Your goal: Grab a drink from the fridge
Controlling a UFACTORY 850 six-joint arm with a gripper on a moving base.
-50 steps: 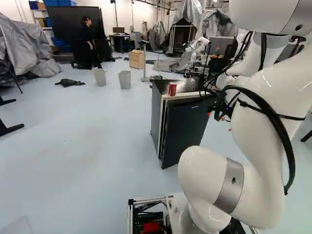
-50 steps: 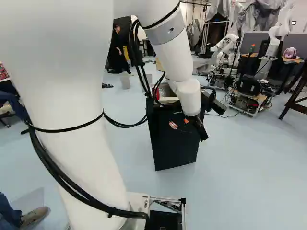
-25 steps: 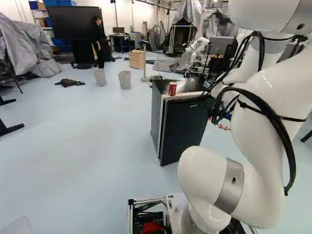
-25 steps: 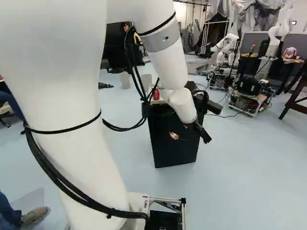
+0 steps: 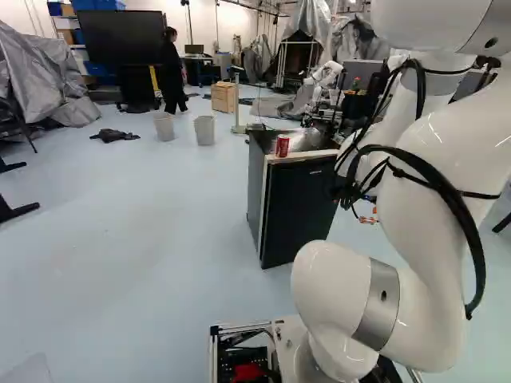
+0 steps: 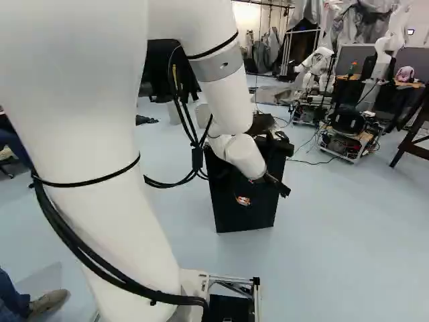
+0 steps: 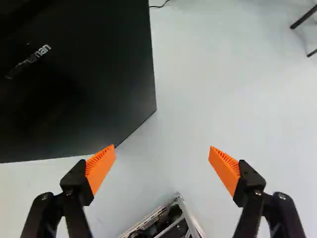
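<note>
My gripper (image 6: pixel 265 192) is in front of the dark fridge (image 6: pixel 231 218) in the right base view. In the wrist view the gripper (image 7: pixel 162 148) stands wide open with nothing between its orange pads. One finger overlaps the lower edge of the fridge door (image 7: pixel 99 99); whether it touches cannot be told. The door (image 5: pixel 299 211) looks shut or nearly shut in the left base view, hiding the inside. A red can (image 5: pixel 283 146) stands on the fridge's top, near the front; my arm hides it in the right base view.
Clear plastic (image 5: pixel 305 140) lies beside the can. Two pale bins (image 5: pixel 204 130) and a wooden box (image 5: pixel 224 97) stand beyond the fridge. Another robot (image 6: pixel 315 70) is at the back. Part of my base frame (image 7: pixel 171 218) shows below the gripper.
The fridge door, slightly ajar before, has swung in against the body. My forearm and gripper have shifted leftward and down in the right base view. The base has stayed put.
</note>
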